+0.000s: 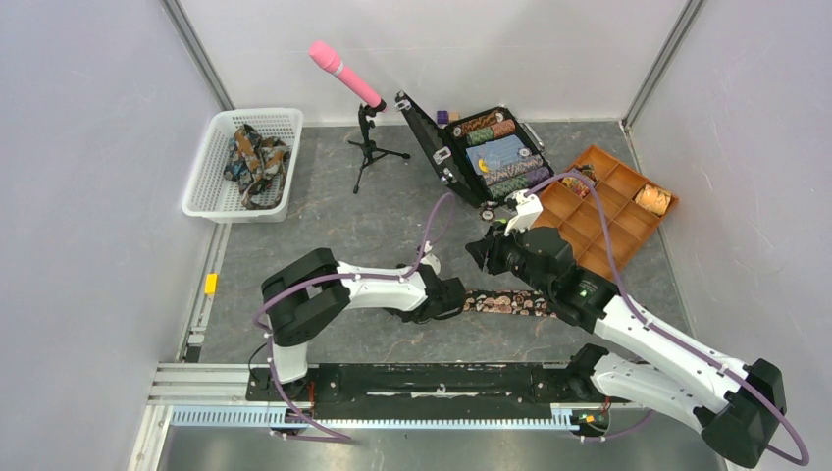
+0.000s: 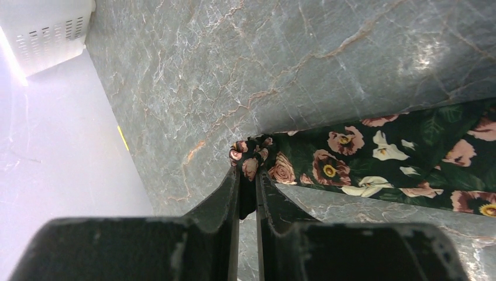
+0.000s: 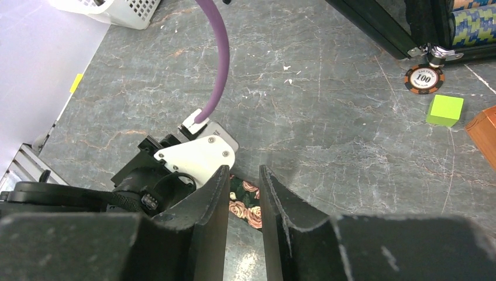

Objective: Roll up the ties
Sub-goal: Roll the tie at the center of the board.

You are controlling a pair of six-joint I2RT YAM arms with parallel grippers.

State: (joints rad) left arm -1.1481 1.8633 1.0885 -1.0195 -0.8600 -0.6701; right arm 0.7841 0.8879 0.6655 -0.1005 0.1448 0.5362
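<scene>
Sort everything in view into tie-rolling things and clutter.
Job: floral tie, pinched by the left tool; bundled ties in white basket.
Clutter: pink microphone, poker chip case, orange organiser tray, loose chip, green block.

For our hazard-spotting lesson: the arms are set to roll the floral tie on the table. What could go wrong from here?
1. The left gripper pinches only the tip of the floral tie; it may slip free once rolling starts.
2. The right gripper, jaws slightly apart, hovers right beside the left wrist and its purple cable; lowering could bump or snag them.
</scene>
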